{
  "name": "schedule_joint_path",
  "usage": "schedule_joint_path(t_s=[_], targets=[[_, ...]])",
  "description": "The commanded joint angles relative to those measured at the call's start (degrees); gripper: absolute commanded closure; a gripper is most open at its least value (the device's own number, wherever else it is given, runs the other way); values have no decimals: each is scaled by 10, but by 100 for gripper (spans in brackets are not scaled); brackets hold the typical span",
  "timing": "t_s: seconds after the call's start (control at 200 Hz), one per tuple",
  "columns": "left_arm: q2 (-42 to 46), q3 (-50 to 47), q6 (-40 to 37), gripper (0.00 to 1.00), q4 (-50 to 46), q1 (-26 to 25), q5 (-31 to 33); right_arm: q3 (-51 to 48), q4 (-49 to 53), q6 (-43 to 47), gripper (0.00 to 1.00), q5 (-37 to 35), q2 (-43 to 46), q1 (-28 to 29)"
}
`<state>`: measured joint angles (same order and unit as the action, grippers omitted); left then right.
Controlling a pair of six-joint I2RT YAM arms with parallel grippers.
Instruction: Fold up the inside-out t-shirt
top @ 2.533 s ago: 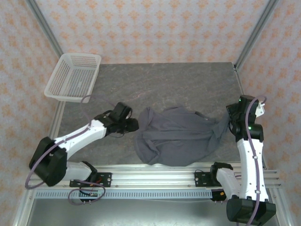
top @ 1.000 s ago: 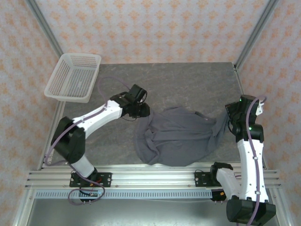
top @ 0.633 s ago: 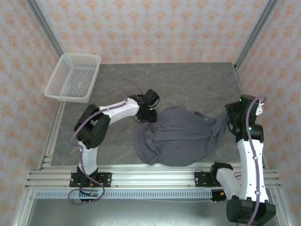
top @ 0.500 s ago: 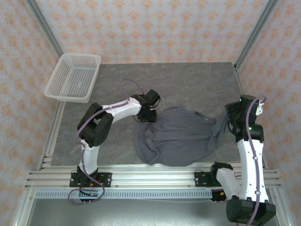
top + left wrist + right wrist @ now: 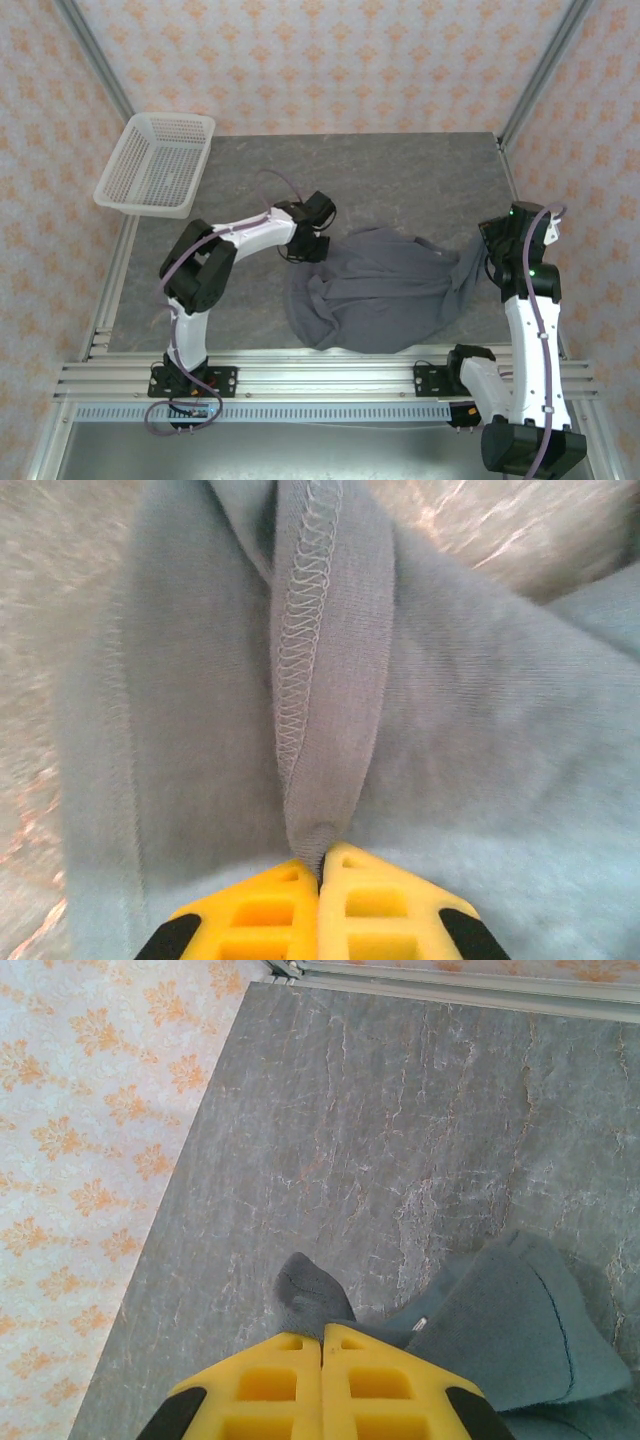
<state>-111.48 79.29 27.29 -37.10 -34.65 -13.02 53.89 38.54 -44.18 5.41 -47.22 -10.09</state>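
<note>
From above, the left arm (image 5: 240, 235) is folded at its elbow and reaches right across the table (image 5: 400, 170). The left gripper (image 5: 305, 246) is down on the upper-left edge of the t-shirt (image 5: 380, 290), which lies rumpled in the middle of the table near the front rail. The right arm (image 5: 530, 320) stands nearly upright at the right side. The right gripper (image 5: 487, 260) has the shirt's right end, and the cloth rises toward it. Both sets of fingertips are hidden under the wrists here. A white basket (image 5: 155, 165) sits tilted at the far left corner, well apart from the shirt. At the left wrist, the left gripper (image 5: 320, 865) is pressed together on a raised fold of the t-shirt (image 5: 470, 740) that carries a stitched seam (image 5: 300, 660); the fingers are cut off by the frame's lower edge. At the right wrist, the right gripper (image 5: 322, 1335) is clamped on the t-shirt (image 5: 520, 1330), a small nub of cloth poking out past its tips above the bare table (image 5: 400, 1110).
</note>
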Motion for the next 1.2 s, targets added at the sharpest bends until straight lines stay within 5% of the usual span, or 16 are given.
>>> schedule_joint_path(t_s=[0.0,0.19,0.62,0.946,1.196], targets=[[137,26,27,100,17,72,-45,47,-23,-6,100,5,-4,-3],[243,133,41,100,-29,201,-79,149,-53,-28,100,22,-38,-4],[277,117,36,100,-62,234,-58,179,-25,20,100,-57,-41,-3],[195,118,15,100,-25,243,-55,148,-21,55,100,-93,-76,-3],[-35,295,22,100,39,247,-63,141,-138,36,100,-92,-182,-3]])
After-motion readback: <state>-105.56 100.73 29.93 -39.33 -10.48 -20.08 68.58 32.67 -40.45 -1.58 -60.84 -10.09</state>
